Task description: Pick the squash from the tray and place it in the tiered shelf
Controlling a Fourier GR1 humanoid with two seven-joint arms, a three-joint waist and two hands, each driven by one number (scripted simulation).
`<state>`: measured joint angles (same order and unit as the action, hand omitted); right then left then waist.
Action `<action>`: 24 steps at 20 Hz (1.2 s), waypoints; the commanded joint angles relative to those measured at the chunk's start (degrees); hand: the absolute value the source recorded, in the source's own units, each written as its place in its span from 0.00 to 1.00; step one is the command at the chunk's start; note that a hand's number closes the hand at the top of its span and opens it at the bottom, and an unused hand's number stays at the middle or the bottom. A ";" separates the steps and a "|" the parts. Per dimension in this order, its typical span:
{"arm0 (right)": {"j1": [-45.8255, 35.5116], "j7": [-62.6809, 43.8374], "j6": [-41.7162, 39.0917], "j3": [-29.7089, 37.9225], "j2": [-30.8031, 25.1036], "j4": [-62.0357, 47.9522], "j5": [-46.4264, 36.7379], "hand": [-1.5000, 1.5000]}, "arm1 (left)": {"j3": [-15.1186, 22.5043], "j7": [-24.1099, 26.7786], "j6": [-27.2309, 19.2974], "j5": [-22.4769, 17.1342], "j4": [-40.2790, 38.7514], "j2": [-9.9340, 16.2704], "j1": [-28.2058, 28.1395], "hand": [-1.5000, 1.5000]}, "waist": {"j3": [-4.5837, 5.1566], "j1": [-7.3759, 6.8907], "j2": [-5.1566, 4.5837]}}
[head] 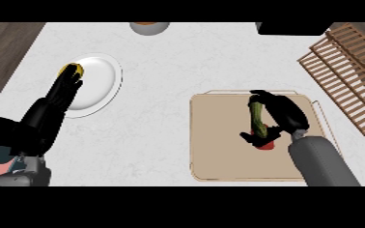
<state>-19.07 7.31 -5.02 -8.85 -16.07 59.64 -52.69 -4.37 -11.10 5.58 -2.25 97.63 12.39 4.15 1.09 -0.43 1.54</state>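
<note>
Head view: the squash point(256, 117), a long green one, lies lengthwise on the beige tray point(214, 140), in its right half, and the right hand point(284, 115) arches over it, fingers point(260, 95) curled past its far end and the thumb hooked by its near end, so the hand looks clamped on the squash. A small red thing point(267, 145) peeks out just under the thumb, touching or nearly touching the squash; what it is I cannot tell. Whether the squash has left the tray surface yet is not clear. The wooden tiered shelf point(335, 72) stands to the right of the tray, its slats running off the right edge, near but apart from the tray's corner. Across the white counter point(164, 67), well apart to the left, the left hand point(63, 89) lies with straight fingers over a white plate point(100, 77), fingertips at a yellow thing point(72, 69) on its rim. A grey bowl point(149, 27) sits at the far edge. Risks from here, as I judge: the long squash could pivot in the grasp on lifting, the red thing may be dragged along, and a tilted end might catch the shelf slats
</note>
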 commanded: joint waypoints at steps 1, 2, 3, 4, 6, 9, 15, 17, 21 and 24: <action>-0.40 -0.50 1.92 2.36 0.80 0.60 0.83 1.00 | -1.48 0.43 1.10 -0.92 -1.80 0.57 0.41 0.50 | -1.08 0.37 -1.53; -3.79 -10.52 5.13 7.00 2.51 -4.77 0.17 1.00 | -0.60 0.54 0.71 0.08 -0.38 0.69 -0.65 0.50 | -1.11 -0.50 -1.78; -5.85 -20.48 5.59 10.02 3.69 -3.95 -0.23 1.00 | 0.22 0.00 0.46 -0.10 0.10 -0.22 -0.89 0.50 | -1.00 -0.76 -1.71; -5.95 -25.29 8.16 12.85 3.91 -4.65 -0.29 1.00 | 0.33 0.06 -0.15 0.46 0.09 -0.31 0.33 0.50 | -0.96 -0.15 -2.00; -6.26 -33.15 11.57 17.15 3.97 -5.16 -0.24 1.00 | -0.19 0.23 -0.14 0.26 0.24 -0.02 0.01 0.50 | -0.75 0.49 -2.22; -10.21 -45.83 17.63 21.59 4.36 -5.38 -2.59 1.00 | -0.24 0.29 0.39 0.07 0.27 0.40 0.22 0.50 | -0.57 -0.78 -2.45; -23.53 -69.23 31.68 23.49 3.55 -4.21 -16.92 1.00 | 1.12 0.04 0.97 0.33 -0.15 0.05 1.79 0.50 | -0.49 -3.71 -2.42; -27.16 -76.10 32.59 22.12 1.71 -5.57 -24.83 1.00 | 1.93 0.27 1.79 0.24 -0.30 -0.10 1.01 0.50 | -0.46 -4.32 -2.42; -34.97 -86.14 29.45 21.26 1.17 -9.54 -36.77 1.00 | 2.84 -1.09 -0.06 1.89 -0.65 -1.06 3.64 0.50 | -0.72 -4.25 -2.69; -41.30 -89.58 26.44 22.30 1.41 -11.33 -42.45 1.00 | 3.20 0.45 0.30 1.61 -2.01 -1.90 2.78 0.50 | -0.81 -3.92 -2.64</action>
<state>-52.61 -66.10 21.51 13.42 -14.52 50.74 -86.88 -2.02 -11.07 6.29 -1.34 96.62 11.36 6.52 0.41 -4.53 -1.02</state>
